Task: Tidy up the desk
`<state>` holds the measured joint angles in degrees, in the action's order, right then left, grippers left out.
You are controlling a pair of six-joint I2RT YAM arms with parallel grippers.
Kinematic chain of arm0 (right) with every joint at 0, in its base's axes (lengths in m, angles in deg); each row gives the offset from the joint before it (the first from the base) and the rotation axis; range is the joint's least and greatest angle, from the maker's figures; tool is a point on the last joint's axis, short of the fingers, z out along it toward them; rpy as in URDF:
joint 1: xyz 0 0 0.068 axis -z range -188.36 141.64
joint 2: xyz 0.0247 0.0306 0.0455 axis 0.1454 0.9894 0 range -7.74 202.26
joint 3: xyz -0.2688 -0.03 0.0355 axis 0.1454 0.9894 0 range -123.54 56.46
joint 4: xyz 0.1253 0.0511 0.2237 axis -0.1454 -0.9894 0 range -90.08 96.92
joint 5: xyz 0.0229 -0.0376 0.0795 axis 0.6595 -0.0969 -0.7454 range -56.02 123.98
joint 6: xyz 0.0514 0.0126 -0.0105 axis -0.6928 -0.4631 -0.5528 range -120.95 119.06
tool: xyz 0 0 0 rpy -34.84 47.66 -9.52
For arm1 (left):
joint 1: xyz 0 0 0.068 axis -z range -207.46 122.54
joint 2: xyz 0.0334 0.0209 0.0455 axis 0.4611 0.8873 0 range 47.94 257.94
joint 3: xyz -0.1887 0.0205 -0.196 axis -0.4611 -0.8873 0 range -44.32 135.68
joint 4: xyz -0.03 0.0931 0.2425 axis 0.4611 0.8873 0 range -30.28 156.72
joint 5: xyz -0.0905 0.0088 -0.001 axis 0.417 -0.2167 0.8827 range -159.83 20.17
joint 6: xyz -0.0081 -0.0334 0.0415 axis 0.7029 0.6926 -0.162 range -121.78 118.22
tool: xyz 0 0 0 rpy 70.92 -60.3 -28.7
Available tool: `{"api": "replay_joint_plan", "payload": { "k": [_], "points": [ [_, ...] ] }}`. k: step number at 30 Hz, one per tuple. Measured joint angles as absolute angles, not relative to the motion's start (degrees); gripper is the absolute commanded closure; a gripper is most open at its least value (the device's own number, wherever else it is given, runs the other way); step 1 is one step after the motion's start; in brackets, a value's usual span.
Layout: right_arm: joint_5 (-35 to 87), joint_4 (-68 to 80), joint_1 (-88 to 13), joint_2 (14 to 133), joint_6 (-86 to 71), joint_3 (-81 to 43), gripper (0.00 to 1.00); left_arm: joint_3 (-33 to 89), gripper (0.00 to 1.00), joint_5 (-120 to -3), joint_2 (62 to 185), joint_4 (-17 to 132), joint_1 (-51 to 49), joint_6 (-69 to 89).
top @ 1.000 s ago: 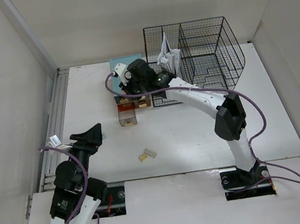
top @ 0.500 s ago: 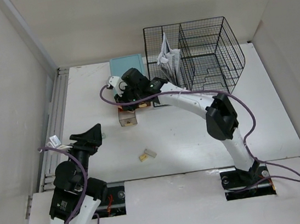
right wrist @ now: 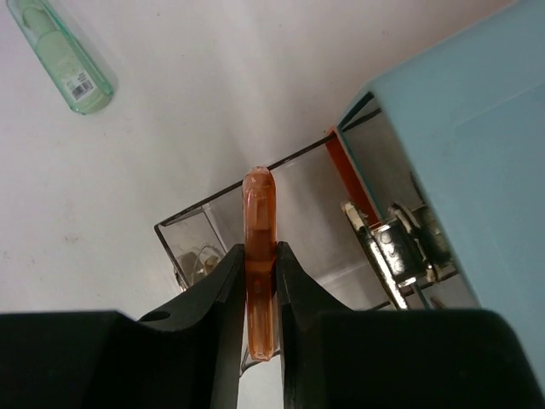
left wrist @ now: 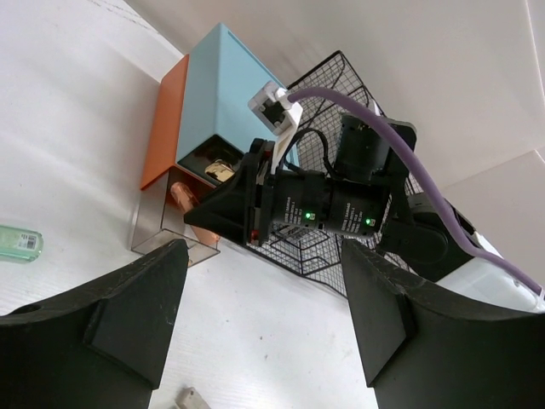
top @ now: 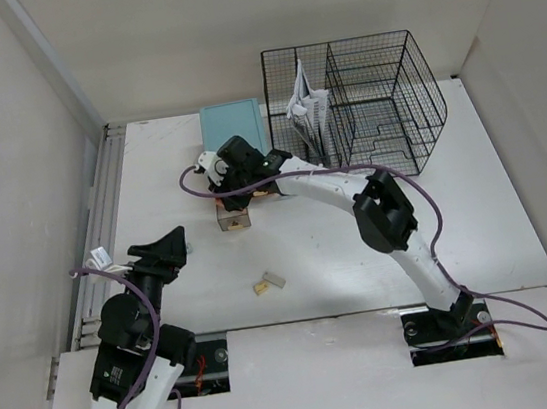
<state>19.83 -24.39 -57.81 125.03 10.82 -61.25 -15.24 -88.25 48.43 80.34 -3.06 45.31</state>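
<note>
So your surface (top: 478,228) is the big white slab filling the middle of the overhead view, with a metal rail (top: 95,228) down its left edge and both arm bases at the near edge. Sitting on it toward the back is a teal drawer box (top: 233,129), and right beside that on the right is a black wire rack (top: 371,101) with some white papers (top: 306,107) stuck upright in it. A clear drawer (right wrist: 183,234) is pulled out from the front of the teal box. Your right hand (right wrist: 258,256) is right over that drawer, pinched tight on a slim see-through orange piece (right wrist: 258,200). Its tip points down at the drawer, but I can't tell whether it's touching. The closed drawer above has a metal handle on it. A pale green labelled piece (right wrist: 64,51) lies flat on the surface, off to the left of the drawer. Your left hand (left wrist: 264,256) is spread wide with nothing in it, near the left side and well apart from the box. Two small bits (top: 269,283) lie closer to the near edge.
</note>
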Motion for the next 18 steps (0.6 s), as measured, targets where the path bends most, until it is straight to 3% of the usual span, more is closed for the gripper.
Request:
{"api": "replay_joint_plan", "payload": {
  "k": [1,3,4,7,12,17,18],
  "points": [
    [20.0,-24.4,-57.8,125.0,10.8,-61.5,0.77,-15.2,0.30,-88.2,48.4,80.3,-3.1,45.3],
    [20.1,-24.3,-57.8,125.0,10.8,-61.9,0.65,-15.3,0.30,-88.2,48.4,80.3,-3.1,45.3],
    [20.2,-24.3,-57.8,125.0,10.7,-62.1,0.55,-15.2,0.30,-88.2,48.4,80.4,-3.1,45.3],
    [20.4,-24.3,-57.8,125.0,10.8,-62.2,0.45,-15.2,0.30,-88.3,48.4,80.3,-3.1,45.2],
    [21.4,-24.5,-58.3,123.4,11.3,-61.3,0.45,-15.2,0.34,-88.2,48.4,80.3,-3.1,45.0],
    [16.7,-24.4,-58.3,117.8,13.4,-59.6,0.48,-13.5,0.68,-87.5,48.4,80.0,-3.1,43.3],
    [14.6,-24.3,-58.3,116.9,13.9,-59.6,0.48,-12.6,0.70,-87.1,48.4,79.4,-3.1,42.7]
  ]
}}
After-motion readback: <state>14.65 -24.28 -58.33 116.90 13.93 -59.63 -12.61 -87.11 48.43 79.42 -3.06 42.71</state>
